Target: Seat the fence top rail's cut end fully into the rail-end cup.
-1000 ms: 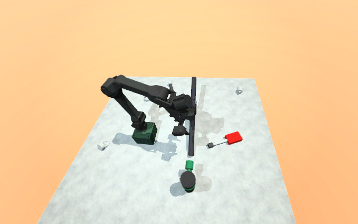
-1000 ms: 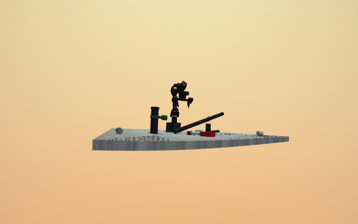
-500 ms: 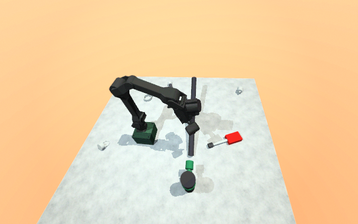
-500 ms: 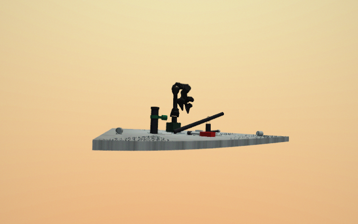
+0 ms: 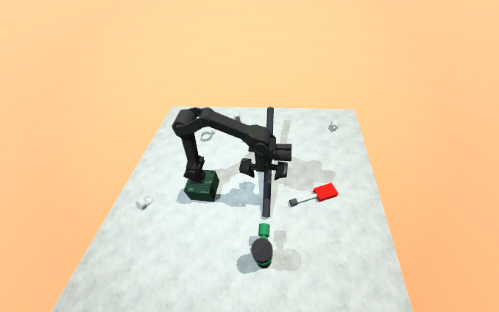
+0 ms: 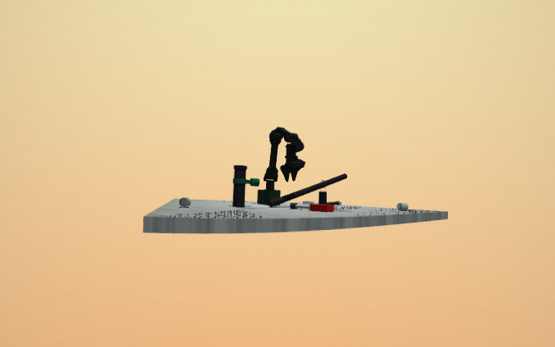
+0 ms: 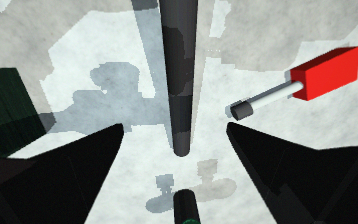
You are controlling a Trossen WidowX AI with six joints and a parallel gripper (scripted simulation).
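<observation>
Green base block point(image 5: 201, 186) point(image 6: 268, 196) point(image 7: 7, 112): streaked, wood-like, matt. Right of it, rail point(image 5: 267, 193) point(image 6: 308, 189) point(image 7: 180, 75): smooth, dark, metal-like (faint sheen only). Farther right, mallet-like tool's red block point(image 5: 325, 191) point(image 6: 322, 207) point(image 7: 325, 73): smooth, plastic-looking.
</observation>
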